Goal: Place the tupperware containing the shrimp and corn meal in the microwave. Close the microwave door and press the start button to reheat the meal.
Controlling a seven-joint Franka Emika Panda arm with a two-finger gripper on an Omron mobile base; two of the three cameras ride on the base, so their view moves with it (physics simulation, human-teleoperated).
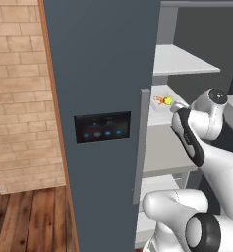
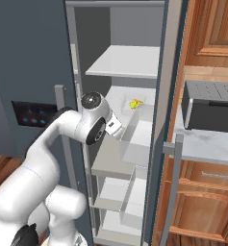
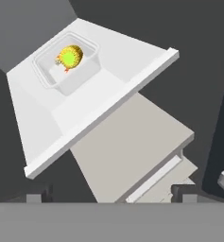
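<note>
At the bottom edge of the hand view the pincer [image 3: 111, 194] shows as two small dark fingertips [image 3: 34, 197] set far apart, spread as wide as they go, with nothing between them and nothing touching them. Beyond them, toward the upper left of that frame, a white shelf [image 3: 108, 90] carries the tupperware [image 3: 66, 68], well apart from the tips; the shrimp and corn meal [image 3: 70, 57] sits inside it as a yellow corn chunk with a bit of orange at its edge. Lower in the frame a grey shelf [image 3: 132, 146] juts out beneath the white one.

Seen from the right base view, the white arm reaches into the open fridge [image 2: 134, 120], and the tub lies at the back of a middle shelf, right of centre. Over at the right edge a dark-grey microwave [image 2: 209, 111] stands on a pale bench [image 2: 207, 144]. The left base view has the food at centre right, just above the arm's wrist.
</note>
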